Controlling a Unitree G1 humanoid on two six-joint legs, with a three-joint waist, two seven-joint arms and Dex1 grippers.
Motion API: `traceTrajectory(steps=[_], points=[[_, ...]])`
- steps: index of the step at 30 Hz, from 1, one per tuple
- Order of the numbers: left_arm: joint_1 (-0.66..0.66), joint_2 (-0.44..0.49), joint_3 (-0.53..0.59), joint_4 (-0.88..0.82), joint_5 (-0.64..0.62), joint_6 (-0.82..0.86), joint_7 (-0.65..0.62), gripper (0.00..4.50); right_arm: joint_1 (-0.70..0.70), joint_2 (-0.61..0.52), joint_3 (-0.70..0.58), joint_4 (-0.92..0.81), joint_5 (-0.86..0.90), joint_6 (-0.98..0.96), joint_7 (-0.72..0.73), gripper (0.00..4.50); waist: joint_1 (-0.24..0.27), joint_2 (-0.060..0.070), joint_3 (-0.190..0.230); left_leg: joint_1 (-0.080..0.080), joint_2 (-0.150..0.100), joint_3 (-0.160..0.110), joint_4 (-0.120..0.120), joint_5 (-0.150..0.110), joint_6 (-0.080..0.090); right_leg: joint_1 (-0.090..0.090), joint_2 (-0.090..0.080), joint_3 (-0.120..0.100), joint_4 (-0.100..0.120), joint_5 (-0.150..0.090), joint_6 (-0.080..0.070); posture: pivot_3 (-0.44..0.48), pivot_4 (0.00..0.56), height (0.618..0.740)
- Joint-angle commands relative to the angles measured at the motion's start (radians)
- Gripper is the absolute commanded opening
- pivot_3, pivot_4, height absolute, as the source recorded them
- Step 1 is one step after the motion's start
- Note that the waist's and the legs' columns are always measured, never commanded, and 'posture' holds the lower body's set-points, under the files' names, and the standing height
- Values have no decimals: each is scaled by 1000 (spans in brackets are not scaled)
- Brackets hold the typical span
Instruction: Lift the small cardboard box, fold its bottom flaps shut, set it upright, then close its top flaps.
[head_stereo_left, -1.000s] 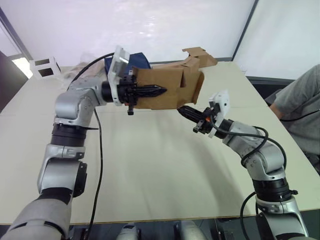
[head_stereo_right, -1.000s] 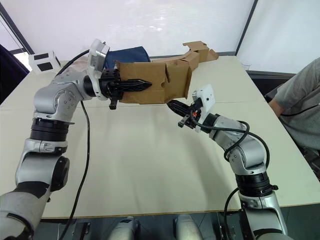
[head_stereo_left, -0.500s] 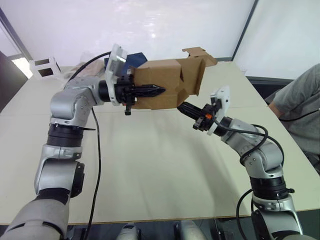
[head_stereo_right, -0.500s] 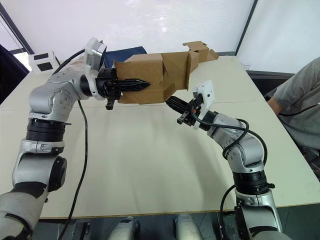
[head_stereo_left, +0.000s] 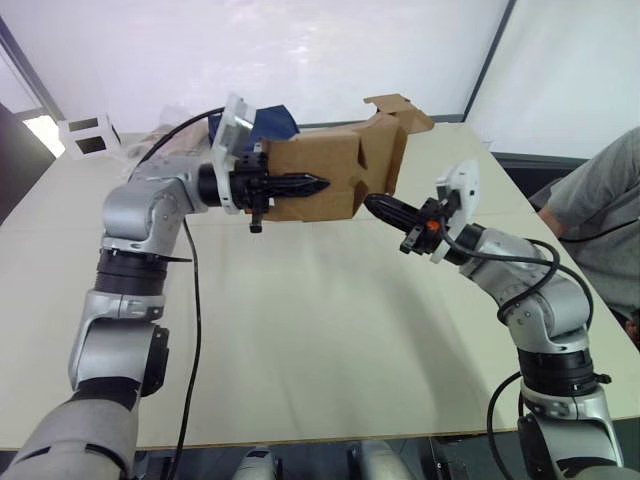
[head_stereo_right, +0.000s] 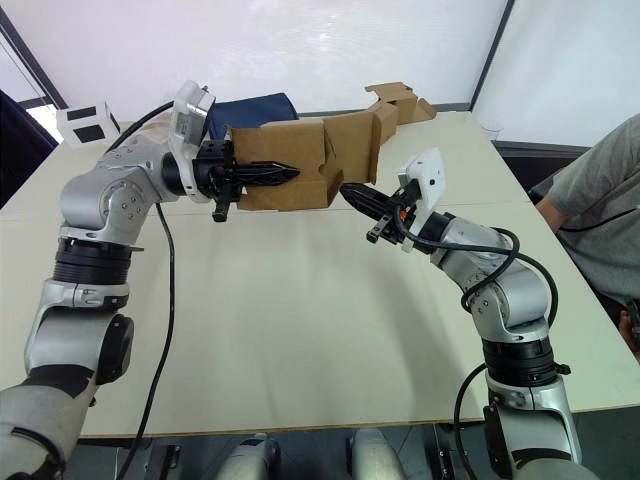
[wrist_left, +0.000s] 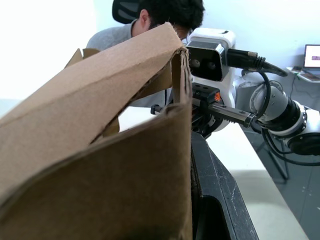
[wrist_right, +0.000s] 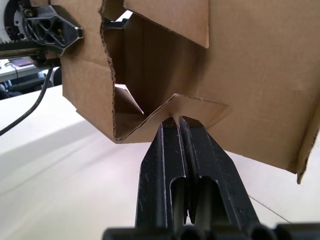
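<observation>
Cardboard box (head_stereo_left: 318, 178) aloft, clear of the surface (head_stereo_left: 300, 330).
Left hand (head_stereo_left: 318, 184) clamps its wall; right hand (wrist_right: 179, 122), fingers pressed together, noses a lower flap's edge.

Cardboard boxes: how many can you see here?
2. The small cardboard box is held off the table by the left gripper, with the shut right gripper at its open end. A second cardboard box lies on the table's far edge behind it. More could be hidden.

head stereo pair looking down, wrist cameras close on the small cardboard box (wrist_right: 165, 65)
</observation>
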Motion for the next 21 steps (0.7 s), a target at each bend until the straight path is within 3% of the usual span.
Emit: traceTrajectory(steps=[1, 13, 18, 21], points=[[-11, 1, 2, -17, -6, -16, 1, 0, -11, 26, 5, -45, 27, -3, 4, 54, 0, 0, 0, 0, 0, 0, 0, 0, 0, 0, 0, 0, 0, 0, 0, 0, 150, 740], [-7, 5, -2, -21, 2, -22, -1, 0, -77, 108, 42, 44, 8, -48, 43, 54, 1, 0, 0, 0, 0, 0, 0, 1, -2, 0, 0, 0, 0, 0, 0, 0, 150, 740], [-9, 6, 2, -16, 5, -27, 3, 0, -79, 97, 41, 48, 4, -42, 65, 54, 0, 0, 0, 0, 0, 0, 0, 2, -3, 0, 0, 0, 0, 0, 0, 0, 150, 740], [-17, 13, 11, -10, 4, -26, 4, 0, -52, 20, -47, 6, 78, 22, 90, 54, 2, 0, 0, 0, 0, 0, 0, 2, -3, 0, 0, 0, 0, 0, 0, 0, 150, 740]])
